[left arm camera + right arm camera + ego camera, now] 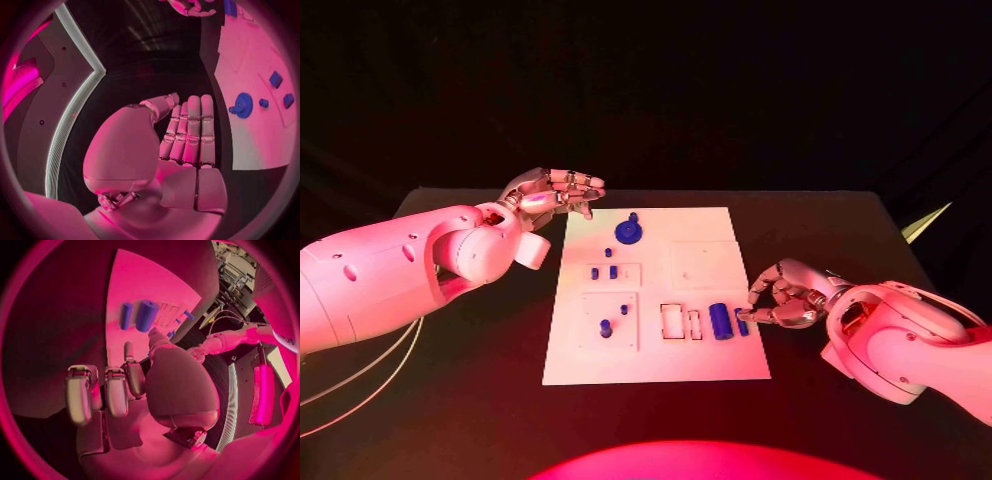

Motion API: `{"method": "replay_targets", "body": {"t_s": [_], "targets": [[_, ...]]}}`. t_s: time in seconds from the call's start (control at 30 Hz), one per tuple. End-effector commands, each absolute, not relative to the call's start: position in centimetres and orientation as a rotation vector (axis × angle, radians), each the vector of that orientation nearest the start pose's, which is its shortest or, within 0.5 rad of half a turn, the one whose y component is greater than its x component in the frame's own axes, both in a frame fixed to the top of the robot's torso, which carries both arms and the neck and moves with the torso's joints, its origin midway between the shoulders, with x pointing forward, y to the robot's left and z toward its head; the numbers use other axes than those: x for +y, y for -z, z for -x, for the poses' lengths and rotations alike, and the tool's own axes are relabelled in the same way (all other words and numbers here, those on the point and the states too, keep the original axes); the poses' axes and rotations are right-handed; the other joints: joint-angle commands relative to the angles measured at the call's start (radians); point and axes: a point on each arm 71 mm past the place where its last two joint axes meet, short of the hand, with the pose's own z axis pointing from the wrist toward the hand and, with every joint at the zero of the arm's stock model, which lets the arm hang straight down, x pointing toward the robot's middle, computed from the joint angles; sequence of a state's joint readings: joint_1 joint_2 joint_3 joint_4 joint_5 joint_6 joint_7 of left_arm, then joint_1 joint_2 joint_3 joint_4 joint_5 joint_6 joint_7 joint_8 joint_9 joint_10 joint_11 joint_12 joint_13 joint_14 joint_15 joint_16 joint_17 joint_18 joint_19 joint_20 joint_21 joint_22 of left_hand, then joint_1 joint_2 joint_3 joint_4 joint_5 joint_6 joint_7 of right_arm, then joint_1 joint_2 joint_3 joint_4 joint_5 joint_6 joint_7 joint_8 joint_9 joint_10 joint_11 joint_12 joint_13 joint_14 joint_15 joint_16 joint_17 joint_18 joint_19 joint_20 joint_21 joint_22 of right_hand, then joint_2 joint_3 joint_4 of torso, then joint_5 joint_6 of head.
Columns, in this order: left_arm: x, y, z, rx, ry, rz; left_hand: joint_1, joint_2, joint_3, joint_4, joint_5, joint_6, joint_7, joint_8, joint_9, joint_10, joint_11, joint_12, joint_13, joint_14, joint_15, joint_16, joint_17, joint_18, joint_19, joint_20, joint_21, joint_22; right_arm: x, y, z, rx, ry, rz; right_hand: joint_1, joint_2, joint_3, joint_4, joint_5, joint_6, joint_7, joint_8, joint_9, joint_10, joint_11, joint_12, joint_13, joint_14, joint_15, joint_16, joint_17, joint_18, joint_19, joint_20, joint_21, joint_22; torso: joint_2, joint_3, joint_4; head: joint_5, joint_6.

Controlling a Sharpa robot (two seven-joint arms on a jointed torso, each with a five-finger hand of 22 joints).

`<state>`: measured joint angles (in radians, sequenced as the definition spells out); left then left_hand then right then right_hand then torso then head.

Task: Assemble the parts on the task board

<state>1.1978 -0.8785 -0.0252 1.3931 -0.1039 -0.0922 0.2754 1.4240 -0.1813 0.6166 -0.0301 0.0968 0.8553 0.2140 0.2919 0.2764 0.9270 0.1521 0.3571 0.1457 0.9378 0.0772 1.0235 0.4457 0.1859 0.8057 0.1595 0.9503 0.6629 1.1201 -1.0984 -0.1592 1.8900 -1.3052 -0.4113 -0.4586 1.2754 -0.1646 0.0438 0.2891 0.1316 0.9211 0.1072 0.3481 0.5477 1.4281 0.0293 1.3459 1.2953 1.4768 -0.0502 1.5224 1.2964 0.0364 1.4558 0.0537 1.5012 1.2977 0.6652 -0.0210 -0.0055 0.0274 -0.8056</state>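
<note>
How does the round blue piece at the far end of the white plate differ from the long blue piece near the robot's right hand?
The round blue piece is a flat disc; the long blue piece is a cylinder lying on its side. The round one lies at the task board's far end near the left hand; the long one sits beside the right hand. Both rest unheld.

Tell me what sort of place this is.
Probably a robotics lab or demo bench: a black table against a dark backdrop, a white task board with small blue parts, and two robot hands, left and right, beside it.
</note>
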Motion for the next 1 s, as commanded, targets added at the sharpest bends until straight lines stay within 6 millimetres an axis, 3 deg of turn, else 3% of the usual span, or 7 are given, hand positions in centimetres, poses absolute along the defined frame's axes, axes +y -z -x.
{"method": "replay_targets", "body": {"t_s": [0.03,0.3,0.43,0.67,1.0], "targets": [[25.5,18.8,-50.7,1.58,1.51,1.057,-0.007,0.008,-0.033,0.009,0.014,-0.012,0.004,-0.004,0.014,-0.015,0.004,0.013,-0.011,-0.002,0.001,-0.014,-0.012,-0.001,0.003,0.01,-0.015,-0.009,-23.3,23.9,-37.9,1.954,-0.491,-0.224,-0.027,0.011,-0.044,0.003,0.008,-0.006,-0.002,-0.005,0.015,0.035,-0.004,0.029,0.126,0.078,0.005,0.017,0.194,-0.028,0.106,0.003,0.025,0.261,0.002,0.0,-0.0005,0.004,-0.002],[25.8,18.8,-50.7,1.579,1.502,1.061,-0.008,0.008,-0.034,0.009,0.014,-0.012,0.004,-0.004,0.014,-0.016,0.004,0.013,-0.011,-0.001,0.001,-0.014,-0.012,-0.001,0.004,0.01,-0.015,-0.009,-22.3,24.6,-37.7,1.968,-0.503,-0.208,-0.031,0.016,-0.054,0.004,0.009,-0.004,-0.002,-0.006,0.017,0.037,-0.004,0.033,0.129,0.079,0.005,0.019,0.199,-0.029,0.108,0.003,0.032,0.263,0.001,-0.0005,-0.0017,0.008,-0.005],[25.9,18.8,-50.7,1.579,1.501,1.062,-0.009,0.009,-0.034,0.01,0.014,-0.013,0.004,-0.004,0.014,-0.016,0.003,0.014,-0.011,-0.001,0.001,-0.013,-0.012,-0.001,0.004,0.01,-0.015,-0.01,-21.8,24.9,-37.7,1.978,-0.522,-0.211,-0.06,0.038,-0.091,0.004,0.008,0.003,-0.004,-0.007,0.024,0.04,-0.005,0.038,0.136,0.08,0.004,0.021,0.204,-0.03,0.108,0.002,0.036,0.264,0.002,-0.0002,-0.0017,0.009,-0.008],[25.9,18.9,-50.7,1.582,1.5,1.063,-0.009,0.009,-0.035,0.011,0.015,-0.013,0.004,-0.004,0.015,-0.016,0.003,0.014,-0.011,-0.001,0.001,-0.013,-0.012,-0.001,0.004,0.01,-0.016,-0.01,-21.2,25.5,-37.9,1.991,-0.533,-0.213,-0.071,0.056,-0.109,0.004,0.008,0.013,-0.007,-0.005,0.029,0.04,-0.007,0.038,0.138,0.08,0.003,0.022,0.206,-0.03,0.109,0.002,0.04,0.265,0.001,-0.0011,-0.0004,0.016,-0.011],[25.9,18.9,-50.7,1.584,1.504,1.067,-0.013,0.011,-0.035,0.015,0.015,-0.013,0.004,-0.003,0.015,-0.017,0.004,0.015,-0.011,-0.001,0.002,-0.013,-0.012,-0.002,0.004,0.011,-0.018,-0.012,-20.3,26.8,-38.2,2.026,-0.527,-0.206,-0.082,0.072,-0.127,0.004,0.008,0.027,-0.011,0.0,0.035,0.039,-0.011,0.034,0.136,0.08,0.0,0.022,0.207,-0.031,0.109,0.0,0.04,0.265,0.001,-0.003,0.0056,0.015,-0.014]]}}
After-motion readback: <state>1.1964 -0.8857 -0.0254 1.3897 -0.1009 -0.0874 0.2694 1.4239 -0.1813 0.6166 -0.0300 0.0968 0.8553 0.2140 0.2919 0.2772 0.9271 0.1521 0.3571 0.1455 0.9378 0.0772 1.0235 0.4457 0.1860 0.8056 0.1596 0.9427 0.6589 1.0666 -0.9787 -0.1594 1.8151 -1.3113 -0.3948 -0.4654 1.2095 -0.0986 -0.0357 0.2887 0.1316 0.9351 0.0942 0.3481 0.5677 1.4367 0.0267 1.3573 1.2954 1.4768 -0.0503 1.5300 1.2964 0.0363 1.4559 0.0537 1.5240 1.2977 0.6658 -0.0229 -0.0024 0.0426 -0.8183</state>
